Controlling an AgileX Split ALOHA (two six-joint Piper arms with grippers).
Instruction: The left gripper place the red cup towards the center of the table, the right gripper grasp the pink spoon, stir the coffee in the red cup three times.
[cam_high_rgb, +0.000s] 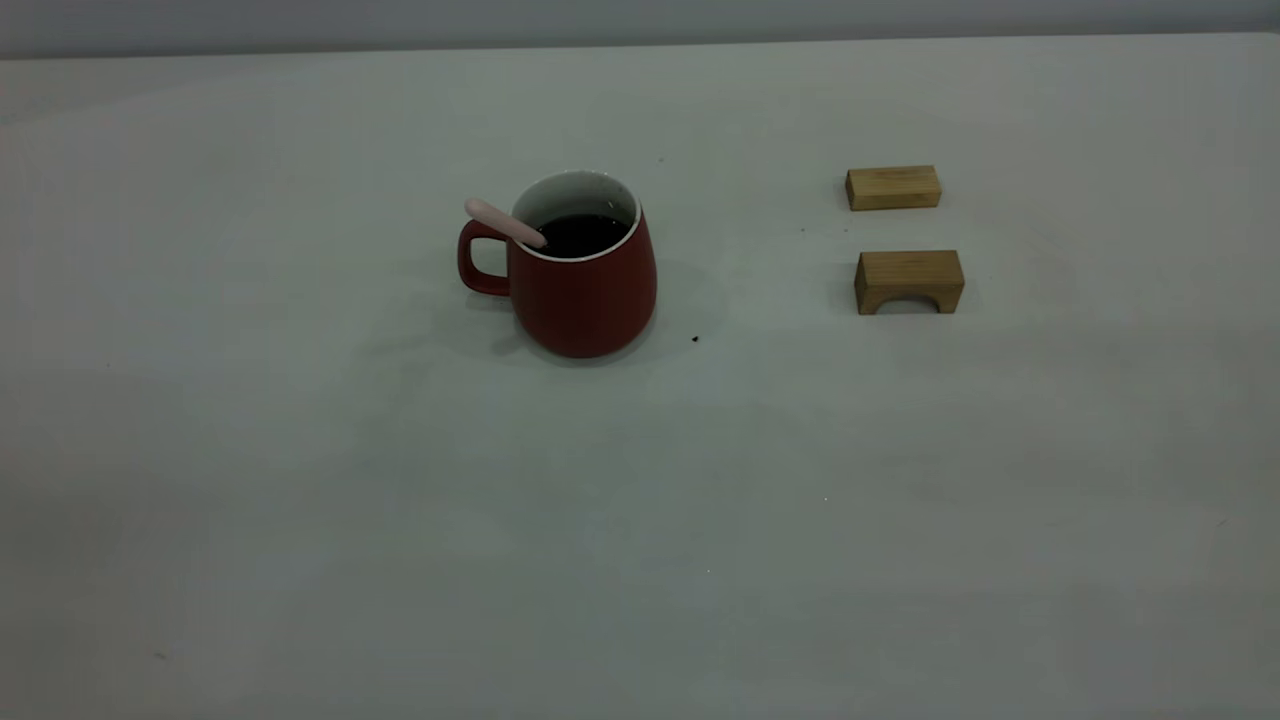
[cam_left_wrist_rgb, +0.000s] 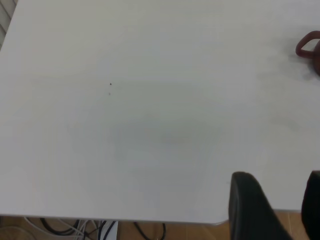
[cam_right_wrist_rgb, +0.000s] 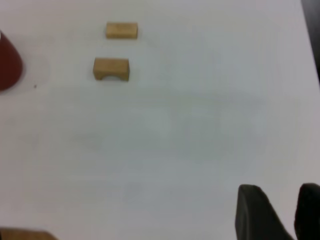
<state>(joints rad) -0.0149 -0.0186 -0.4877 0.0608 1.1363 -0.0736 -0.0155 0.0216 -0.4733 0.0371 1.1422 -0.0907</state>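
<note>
The red cup (cam_high_rgb: 585, 290) stands upright near the middle of the table (cam_high_rgb: 640, 520), handle to the left. The coffee (cam_high_rgb: 583, 234) fills it, dark and still. The pink spoon (cam_high_rgb: 503, 221) leans in the cup, its handle sticking out over the rim above the cup's handle. No gripper shows in the exterior view. The left gripper (cam_left_wrist_rgb: 280, 192) hangs open and empty over the table's edge, far from the red cup (cam_left_wrist_rgb: 306, 44). The right gripper (cam_right_wrist_rgb: 286, 200) is open and empty too, well away from the red cup (cam_right_wrist_rgb: 7, 62).
Two tan wooden blocks lie right of the cup: a flat one (cam_high_rgb: 893, 187) farther back and an arched one (cam_high_rgb: 908, 280) in front. Both blocks (cam_right_wrist_rgb: 111, 67) show in the right wrist view. Cables (cam_left_wrist_rgb: 100, 227) hang below the table's edge.
</note>
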